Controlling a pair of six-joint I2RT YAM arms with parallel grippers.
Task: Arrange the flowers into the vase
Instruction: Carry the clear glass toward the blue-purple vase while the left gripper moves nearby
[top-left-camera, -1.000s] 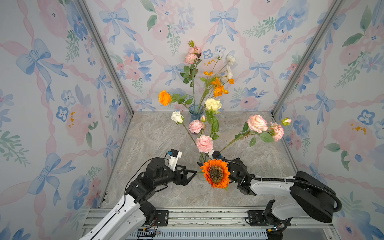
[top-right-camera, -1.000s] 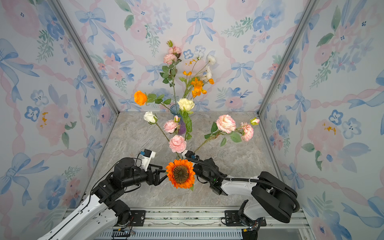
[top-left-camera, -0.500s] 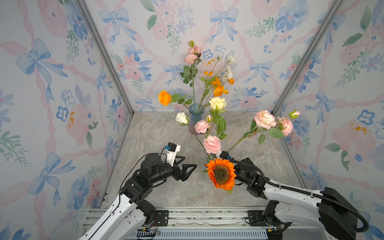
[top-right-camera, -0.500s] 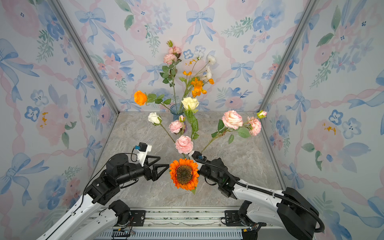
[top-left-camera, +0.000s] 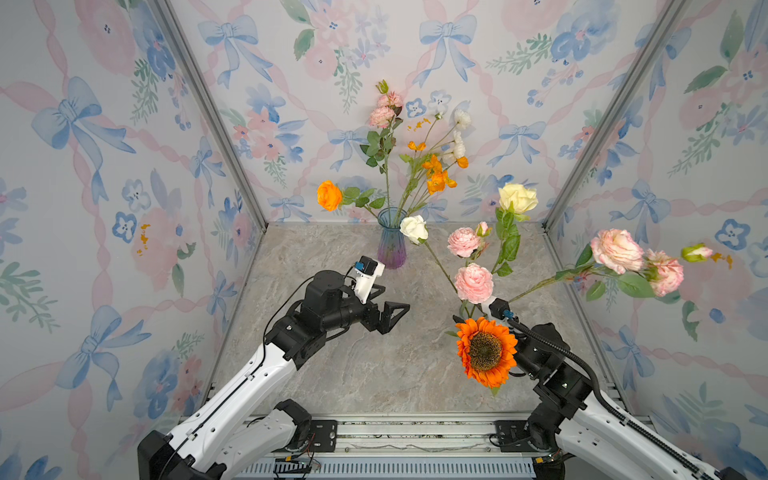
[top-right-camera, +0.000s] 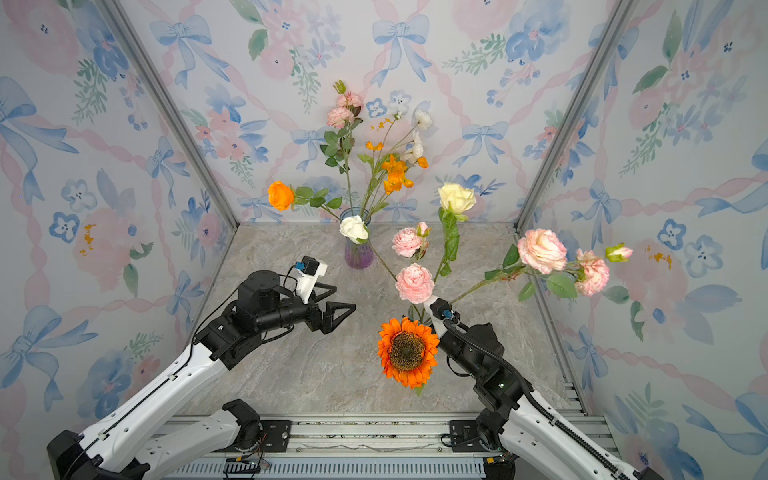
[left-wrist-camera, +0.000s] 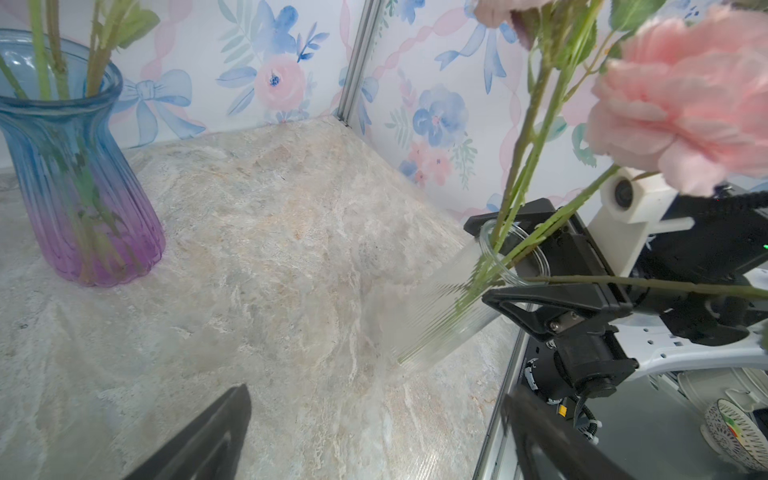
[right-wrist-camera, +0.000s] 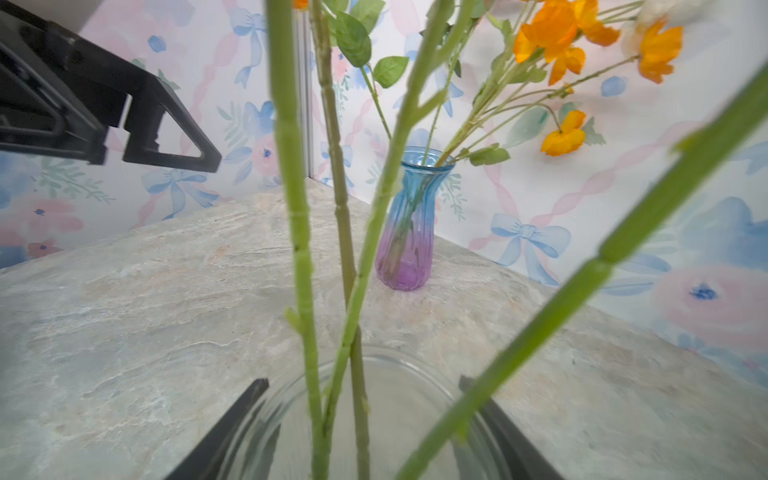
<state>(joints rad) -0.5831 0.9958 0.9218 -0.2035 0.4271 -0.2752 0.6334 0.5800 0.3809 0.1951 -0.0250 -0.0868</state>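
Blue-purple vase (top-right-camera: 358, 254) holding flowers (top-right-camera: 392, 174) at back, left claw (top-right-camera: 345, 297) spread open, sunflower (top-right-camera: 408, 352) near right arm (top-right-camera: 498, 382)

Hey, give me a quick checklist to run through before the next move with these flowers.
1. Grip: right claw shut on glass: ok.
2. Glass upright: not ok, it is tilted.
3. Glass off the table: cannot tell.
4. Stems inside glass: ok.
5. Left claw open and empty: ok.
6. Blue vase upright, apart from both claws: ok.
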